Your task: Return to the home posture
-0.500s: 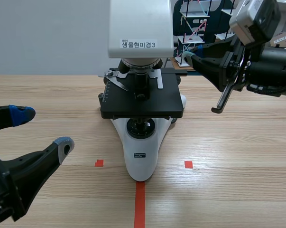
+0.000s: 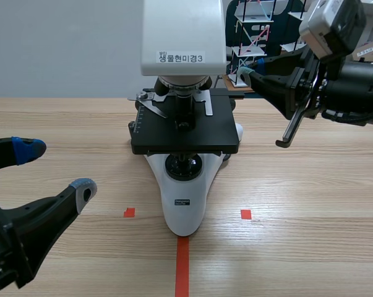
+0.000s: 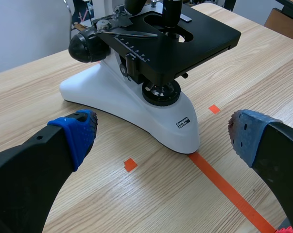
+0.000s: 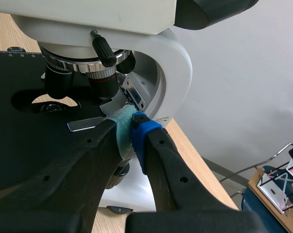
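Note:
A white microscope (image 2: 185, 204) with a black stage (image 2: 186, 130) stands at the middle of the table. My left gripper (image 2: 56, 168) is open low at the near left, a little short of the microscope's base. In the left wrist view the base (image 3: 136, 102) lies ahead of the open left gripper (image 3: 163, 131), with nothing between the blue pads (image 3: 80, 131). My right gripper (image 2: 251, 73) is raised at the right, its tips at the stage's back right corner. In the right wrist view the right gripper (image 4: 131, 121) is shut, pads pressed together just over the stage beside the white microscope arm (image 4: 173, 73).
Orange-red tape marks (image 2: 182, 266) lie in front of the microscope. A black hook-shaped part (image 2: 289, 133) hangs below the right arm. Wire racks (image 2: 254, 31) stand behind the table at the back right. The table's edge runs behind the microscope.

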You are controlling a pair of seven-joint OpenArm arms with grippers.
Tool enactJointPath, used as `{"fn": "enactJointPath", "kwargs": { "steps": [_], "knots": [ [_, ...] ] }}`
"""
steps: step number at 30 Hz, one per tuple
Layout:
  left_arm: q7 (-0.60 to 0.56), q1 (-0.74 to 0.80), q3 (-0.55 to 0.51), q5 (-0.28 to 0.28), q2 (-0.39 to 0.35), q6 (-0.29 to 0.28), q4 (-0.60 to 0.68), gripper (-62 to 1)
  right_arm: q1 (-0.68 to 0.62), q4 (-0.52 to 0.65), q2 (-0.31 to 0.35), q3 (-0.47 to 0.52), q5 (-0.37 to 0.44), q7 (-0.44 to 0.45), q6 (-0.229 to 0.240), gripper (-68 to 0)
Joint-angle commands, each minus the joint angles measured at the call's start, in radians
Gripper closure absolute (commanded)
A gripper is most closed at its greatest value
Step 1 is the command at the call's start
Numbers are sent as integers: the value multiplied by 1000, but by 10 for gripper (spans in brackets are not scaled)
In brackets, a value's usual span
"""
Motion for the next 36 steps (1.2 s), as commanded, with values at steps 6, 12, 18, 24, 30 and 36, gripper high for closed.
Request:
{"fn": "enactJointPath", "kwargs": {
  "steps": [6,12,18,24,30,36],
  "knots": [
    [-14,5,-3,-4,5,-2,9,-570,15,14,0,2,12,11,7,0],
    [-14,5,-3,-4,5,-2,9,-570,-5,15,0,2,13,11,7,0],
    [-14,5,-3,-4,5,-2,9,-570,-101,24,5,12,16,12,-138,-133],
    [-14,5,-3,-4,5,-2,9,-570,-257,130,6,95,16,87,-149,-398],
    [-14,5,-3,-4,5,-2,9,-570,-464,278,5,171,21,139,-202,-567],
    [-14,5,-3,-4,5,-2,9,-570,-683,400,-1,230,73,101,-265,-626]
  ]
}}
